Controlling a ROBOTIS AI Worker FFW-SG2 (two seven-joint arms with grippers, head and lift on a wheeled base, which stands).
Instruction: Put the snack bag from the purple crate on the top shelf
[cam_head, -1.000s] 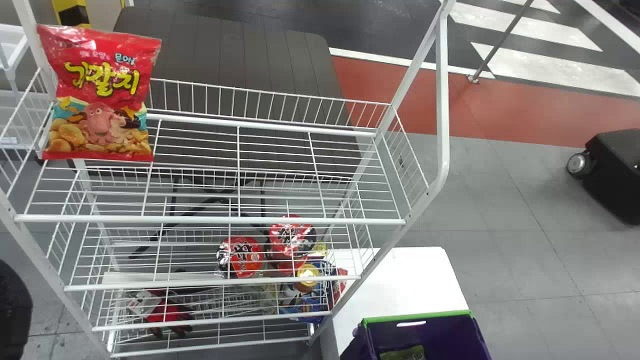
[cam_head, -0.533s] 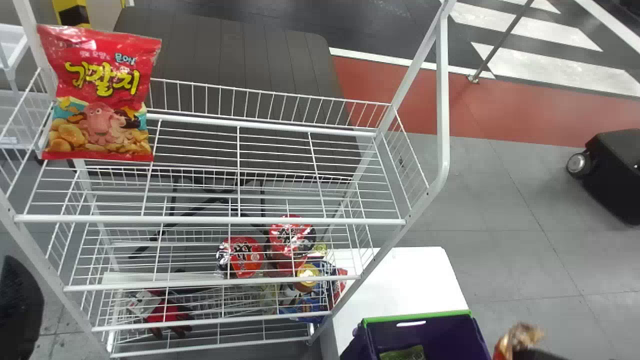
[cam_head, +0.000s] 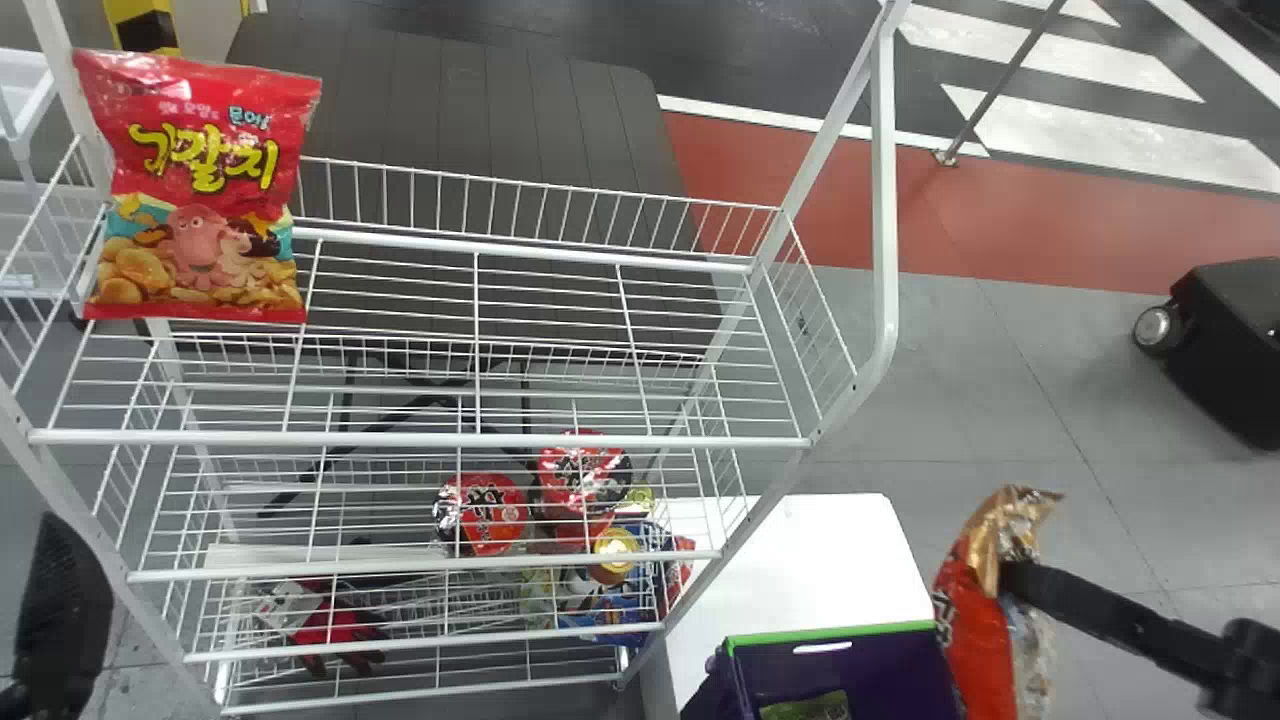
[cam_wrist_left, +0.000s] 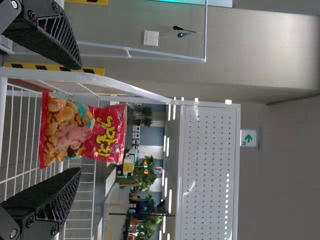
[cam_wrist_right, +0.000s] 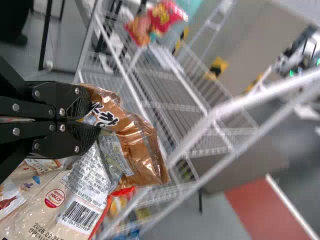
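At the lower right of the head view, my right gripper (cam_head: 1015, 580) is shut on the top of an orange and brown snack bag (cam_head: 975, 640), which hangs beside the purple crate (cam_head: 840, 665). In the right wrist view the same gripper (cam_wrist_right: 92, 112) pinches the crumpled upper part of the bag (cam_wrist_right: 135, 150). A red snack bag (cam_head: 200, 190) stands at the left end of the top shelf (cam_head: 420, 438). My left gripper (cam_head: 60, 610) is at the lower left edge, left of the rack; in the left wrist view the gripper (cam_wrist_left: 75, 120) is open, with the red bag (cam_wrist_left: 82, 130) beyond it.
Lower shelves hold red cup noodles (cam_head: 490, 515), a yellow-lidded item and red gloves (cam_head: 335, 625). A white table (cam_head: 800, 560) stands right of the rack. The rack's right post (cam_head: 885, 200) rises between the right gripper and the top shelf. A green bag (cam_head: 805, 707) lies in the crate.
My right gripper has come into the head view from the bottom right, rising with the orange and brown bag. The left gripper has shifted slightly to the right.
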